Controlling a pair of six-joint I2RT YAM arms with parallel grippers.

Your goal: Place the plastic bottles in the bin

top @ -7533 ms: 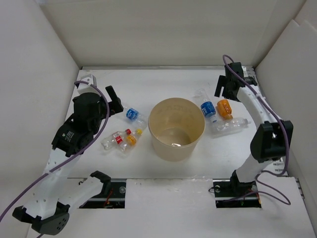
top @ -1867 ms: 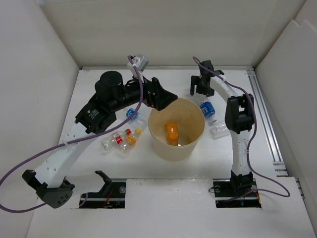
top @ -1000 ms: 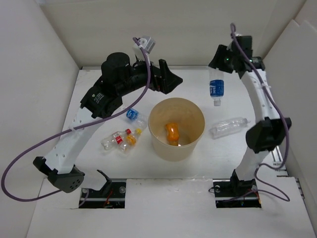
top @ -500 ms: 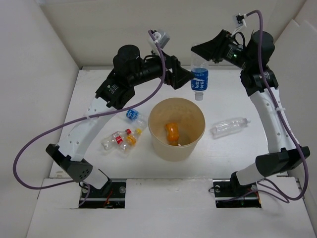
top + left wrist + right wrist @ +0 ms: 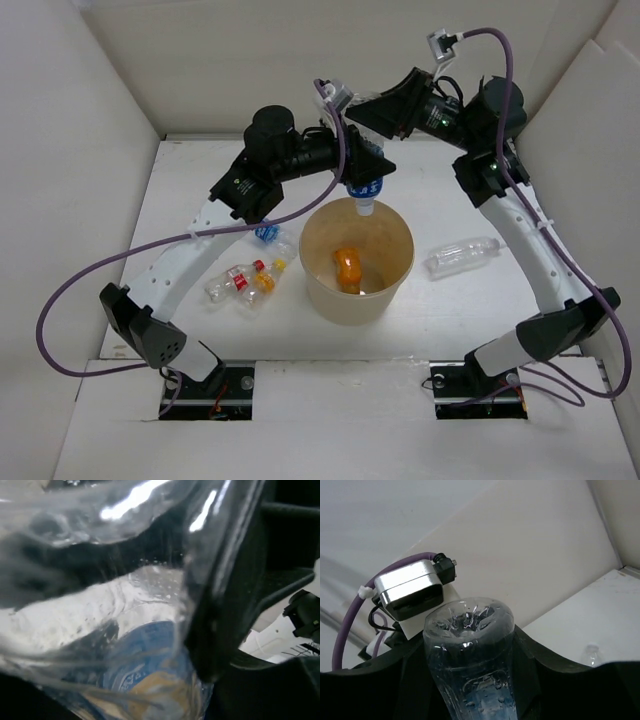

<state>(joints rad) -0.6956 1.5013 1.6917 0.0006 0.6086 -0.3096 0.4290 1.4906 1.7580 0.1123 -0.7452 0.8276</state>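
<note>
The table (image 5: 450, 310) is overlooked from above; one blue-labelled bottle (image 5: 364, 188) is shared, framed closely in both wrist views.

Glossy clear plastic bottle (image 5: 365, 187), matt bin (image 5: 352, 300)

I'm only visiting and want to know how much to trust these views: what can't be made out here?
- Top view: whether the left gripper truly grips the blue-label bottle; the right gripper overlaps it.
- Left wrist view: that bottle, blurred, fills the frame and hides the bin.
- Right wrist view: the bottle's cap end is cut off by the bottom edge.
- Top view: the red-capped bottle's label is too small to read.
</note>
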